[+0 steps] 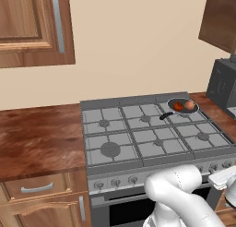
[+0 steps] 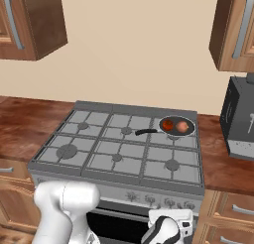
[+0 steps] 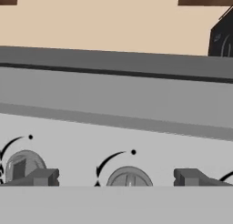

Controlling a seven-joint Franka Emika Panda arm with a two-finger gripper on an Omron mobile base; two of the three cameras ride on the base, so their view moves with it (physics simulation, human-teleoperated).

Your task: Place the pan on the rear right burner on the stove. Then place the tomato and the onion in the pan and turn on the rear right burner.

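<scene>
Lowest in the hand view, our end effector (image 3: 116,177) stood released, its tips straddling a knob (image 3: 129,177) on the stove (image 3: 113,95) front, probably the rear right burner's control. Farther back, upper right of the left base view, the pan (image 1: 182,105) already held the tomato (image 1: 178,106) and the onion (image 1: 189,104) on that burner.

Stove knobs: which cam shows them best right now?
Hand view: the knobs sit close up, head-on, with their dial marks, one framed between the open fingers. The left base view shows the knob row small along the stove front, partly behind the arm. The right base view shows a few knobs, tiny.
</scene>
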